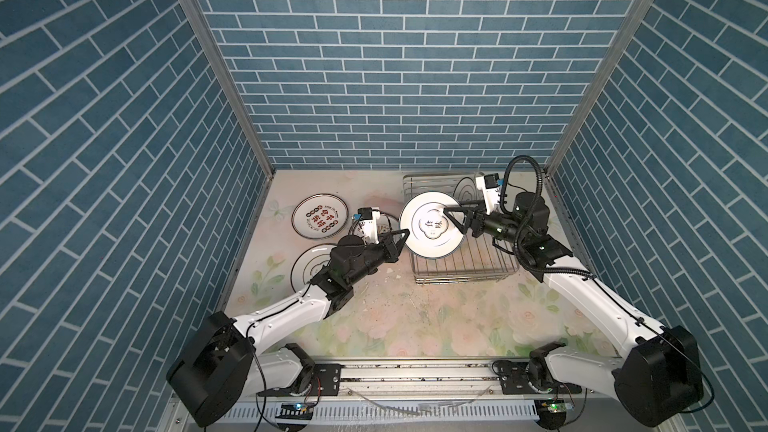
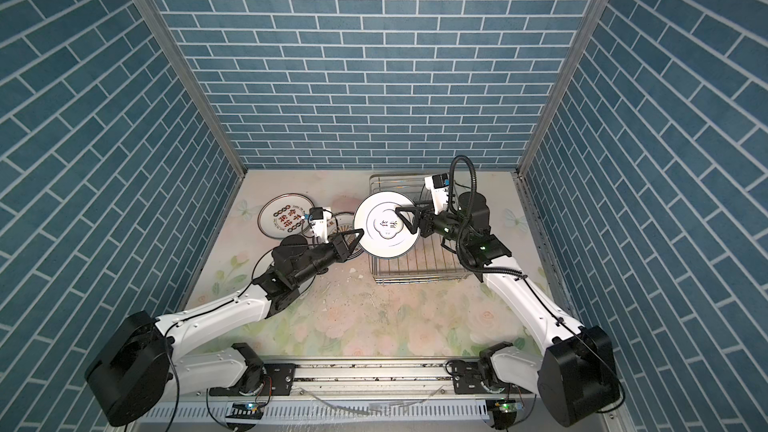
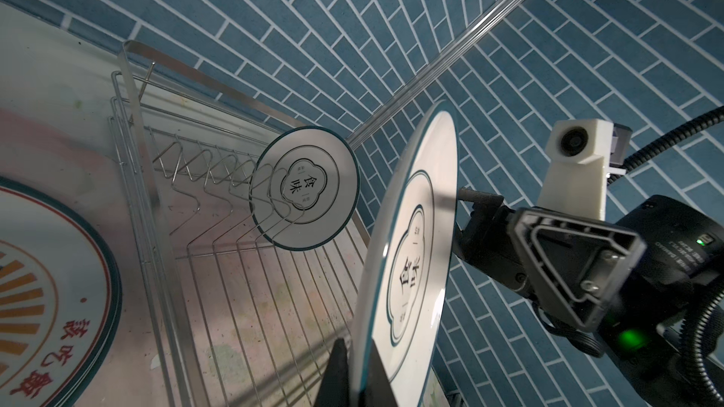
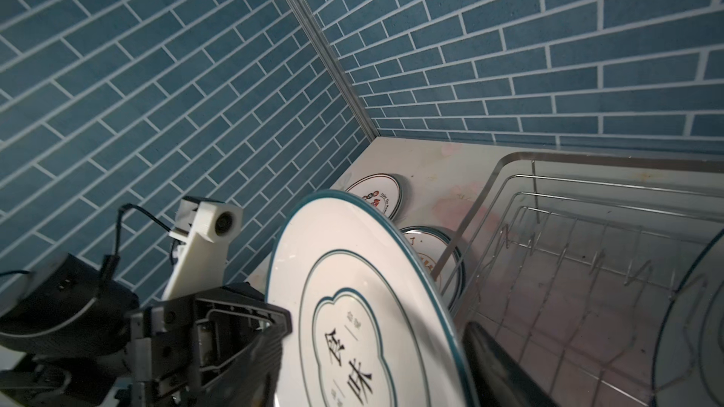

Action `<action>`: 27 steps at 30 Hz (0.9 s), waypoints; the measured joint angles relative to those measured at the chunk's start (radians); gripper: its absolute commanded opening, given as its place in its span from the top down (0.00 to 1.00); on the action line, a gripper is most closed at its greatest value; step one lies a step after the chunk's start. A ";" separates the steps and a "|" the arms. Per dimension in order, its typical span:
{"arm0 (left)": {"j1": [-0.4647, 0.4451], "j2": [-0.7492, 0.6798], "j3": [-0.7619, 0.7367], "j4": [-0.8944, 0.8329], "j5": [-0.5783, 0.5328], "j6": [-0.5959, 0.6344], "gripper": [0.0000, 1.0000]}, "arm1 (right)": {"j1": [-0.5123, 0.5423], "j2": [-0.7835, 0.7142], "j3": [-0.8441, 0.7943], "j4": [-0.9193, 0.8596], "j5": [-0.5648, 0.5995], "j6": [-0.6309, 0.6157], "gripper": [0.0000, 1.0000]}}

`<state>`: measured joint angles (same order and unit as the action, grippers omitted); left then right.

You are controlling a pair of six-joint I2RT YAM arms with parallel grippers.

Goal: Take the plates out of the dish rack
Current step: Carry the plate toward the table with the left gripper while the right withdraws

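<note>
The left claw (image 1: 404, 235) is shut on the left rim of the held plate (image 1: 432, 228), which is white with a dark rim and a flower outline around two black characters. In the left wrist view its fingers (image 3: 336, 375) pinch that edge between them. The held plate hangs in the air, tilted, its printed face turned up toward the top cameras. In both top views it covers the left rim of the rack (image 1: 465, 270).

The right claw (image 1: 451, 218) reaches over the plate's right half with its jaws apart. In the left wrist view one finger lies behind the plate and the other stands clear in front of its face. I cannot tell whether the rear finger touches the plate.

The rack sits at the far right of the table (image 1: 374, 326), close to the back wall. The racked plate (image 1: 465, 192) stands upright among the prongs at the far end and bears the same flower print.

Other plates lie flat on the table, left of the rack. The red plate (image 1: 319, 222), with red and black characters, is near the back. The sunburst plate (image 3: 47, 252) lies between it and the rack, partly hidden by the left wrist in both top views. The near plate (image 1: 309, 268) lies under the left arm.
</note>
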<state>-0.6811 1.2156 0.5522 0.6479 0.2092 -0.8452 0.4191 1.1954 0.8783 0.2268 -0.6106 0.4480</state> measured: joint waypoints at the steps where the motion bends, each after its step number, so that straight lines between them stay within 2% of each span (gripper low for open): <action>1: 0.000 -0.001 -0.003 -0.006 -0.008 0.004 1.00 | 0.000 0.000 0.000 0.004 -0.001 -0.002 0.01; 13: 0.002 -0.087 -0.023 -0.071 -0.051 0.033 1.00 | 0.054 -0.079 0.000 0.006 0.087 -0.027 0.01; 18: 0.015 -0.165 -0.026 -0.146 -0.075 0.046 1.00 | 0.124 -0.077 0.000 -0.013 0.138 -0.089 0.01; 22: 0.082 -0.264 -0.047 -0.229 -0.088 0.038 1.00 | 0.237 -0.076 0.000 -0.052 0.231 -0.189 0.01; 27: 0.163 -0.405 -0.116 -0.334 -0.153 0.016 1.00 | 0.323 -0.021 0.056 -0.110 0.262 -0.306 0.01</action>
<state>-0.5182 0.8108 0.4362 0.3141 0.0566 -0.8288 0.7425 1.1744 0.9348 0.1169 -0.3489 0.1425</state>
